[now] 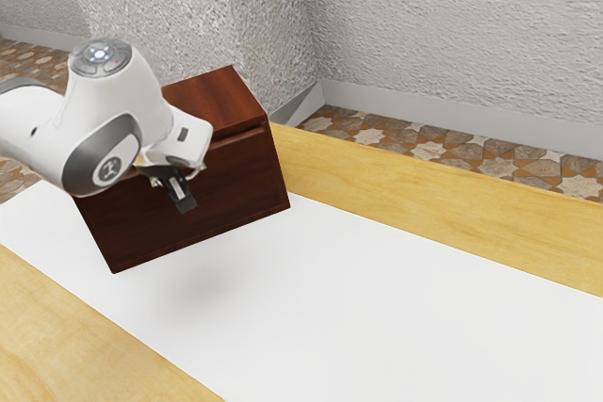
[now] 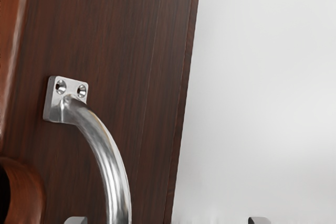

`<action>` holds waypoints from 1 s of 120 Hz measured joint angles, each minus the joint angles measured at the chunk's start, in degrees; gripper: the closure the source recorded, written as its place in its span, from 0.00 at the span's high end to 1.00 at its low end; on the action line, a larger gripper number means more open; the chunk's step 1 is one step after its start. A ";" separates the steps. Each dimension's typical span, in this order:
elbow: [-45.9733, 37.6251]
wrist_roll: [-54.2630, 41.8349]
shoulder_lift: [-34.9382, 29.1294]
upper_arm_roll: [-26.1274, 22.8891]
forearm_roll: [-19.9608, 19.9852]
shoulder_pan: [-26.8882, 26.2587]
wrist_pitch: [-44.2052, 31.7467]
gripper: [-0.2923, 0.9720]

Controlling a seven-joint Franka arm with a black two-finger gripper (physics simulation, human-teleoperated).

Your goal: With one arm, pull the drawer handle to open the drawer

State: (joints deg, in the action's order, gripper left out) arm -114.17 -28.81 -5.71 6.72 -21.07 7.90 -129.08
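My gripper [image 1: 179,192] hangs spread at the wooden drawer cabinet [image 1: 231,171], toward ten o'clock on the white tabletop [image 1: 358,298]. Its steel drawer handle [image 2: 105,148] passes between my fingertips [image 2: 76,220], lined up so that closing should catch it for the pull.

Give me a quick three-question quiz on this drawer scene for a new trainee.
1. True or false: the drawer handle is wooden.
2. The cabinet stands on: A a white table top, B a carpet, C a shelf.
3. How many screw holes show in the handle's mounting plate?
Key: 1 false, it is metal; 2 A; 3 two.
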 joint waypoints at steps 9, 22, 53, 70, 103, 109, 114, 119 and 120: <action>-0.92 0.32 -0.94 -0.71 0.01 0.18 -0.02 0.51; -1.91 0.80 -1.66 -1.55 0.00 -0.03 -0.17 0.52; -3.96 1.95 -3.74 -3.05 -0.01 -0.06 -0.41 0.50; -5.85 2.57 -5.49 -3.75 -0.01 -0.07 -0.61 0.51; -8.21 3.81 -8.07 -6.12 -0.01 -0.08 -0.63 0.50; -8.68 4.03 -8.55 -6.42 0.02 -0.10 -0.61 0.50; -9.08 4.23 -8.87 -6.61 0.03 -0.08 -0.61 0.50; -9.52 4.43 -9.32 -6.76 0.03 -0.08 -0.61 0.51; -9.61 4.46 -9.42 -6.78 0.03 -0.08 -0.62 0.51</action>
State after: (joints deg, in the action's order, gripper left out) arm -123.78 -24.34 -15.13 -0.07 -21.03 7.82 -129.69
